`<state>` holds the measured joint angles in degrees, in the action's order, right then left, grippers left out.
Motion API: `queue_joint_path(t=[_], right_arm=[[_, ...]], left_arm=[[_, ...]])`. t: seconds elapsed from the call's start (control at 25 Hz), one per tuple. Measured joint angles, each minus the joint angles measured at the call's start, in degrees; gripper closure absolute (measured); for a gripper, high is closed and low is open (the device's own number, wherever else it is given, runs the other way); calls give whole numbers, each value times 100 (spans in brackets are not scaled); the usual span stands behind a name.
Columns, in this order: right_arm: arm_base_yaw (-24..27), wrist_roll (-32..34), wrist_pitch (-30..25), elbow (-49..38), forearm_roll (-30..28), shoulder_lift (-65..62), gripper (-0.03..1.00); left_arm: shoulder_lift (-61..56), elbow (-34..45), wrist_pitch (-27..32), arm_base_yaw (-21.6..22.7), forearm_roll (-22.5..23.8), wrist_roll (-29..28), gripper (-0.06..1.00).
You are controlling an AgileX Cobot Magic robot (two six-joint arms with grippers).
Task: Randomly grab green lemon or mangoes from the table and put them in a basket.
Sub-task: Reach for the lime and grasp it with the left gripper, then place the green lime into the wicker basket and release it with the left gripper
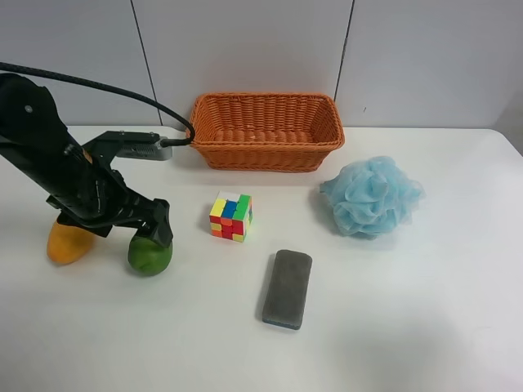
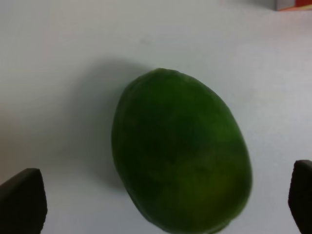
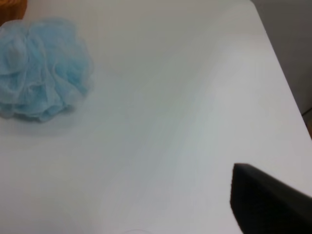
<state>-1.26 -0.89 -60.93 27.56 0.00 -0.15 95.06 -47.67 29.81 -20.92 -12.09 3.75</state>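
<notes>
The green lemon [image 1: 150, 256] lies on the white table [image 1: 409, 327] at the front left, and it fills the left wrist view [image 2: 180, 156]. My left gripper [image 1: 155, 233] hangs open just above it, with a dark fingertip [image 2: 22, 202] on either side of the fruit and not touching it. The yellow-orange mango [image 1: 69, 243] lies just left of the lemon, partly hidden by the left arm. The orange-brown wicker basket [image 1: 265, 153] stands empty at the back. Of my right gripper, only one dark part [image 3: 268, 204] shows over bare table.
A coloured puzzle cube [image 1: 230, 216] sits right of the lemon. A grey block [image 1: 288, 288] lies in front of it. A light-blue bath pouf [image 1: 372, 196] sits at the right, and it also shows in the right wrist view [image 3: 41, 68]. A black cable runs to the left arm.
</notes>
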Motion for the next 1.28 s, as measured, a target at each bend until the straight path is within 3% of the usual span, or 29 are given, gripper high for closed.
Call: queue_joint_path(t=[0.8,0.88,0.96,1.0,1.28], right_arm=[[0,0,0,0,0,0,-3],[0,0,0,0,0,0,-3],[0,0,0,0,0,0,-3],[0,0,0,0,0,0,-3],[0,0,0,0,0,0,-3]], left_arm=[[510,0,-352,0,-9,0,-5],[510,0,-339,0,-13,0,1],[510,0,-309,0,-20,0,26],[510,0,-306,0,-17,8,33],[510,0,-306,0,-17,19,32]])
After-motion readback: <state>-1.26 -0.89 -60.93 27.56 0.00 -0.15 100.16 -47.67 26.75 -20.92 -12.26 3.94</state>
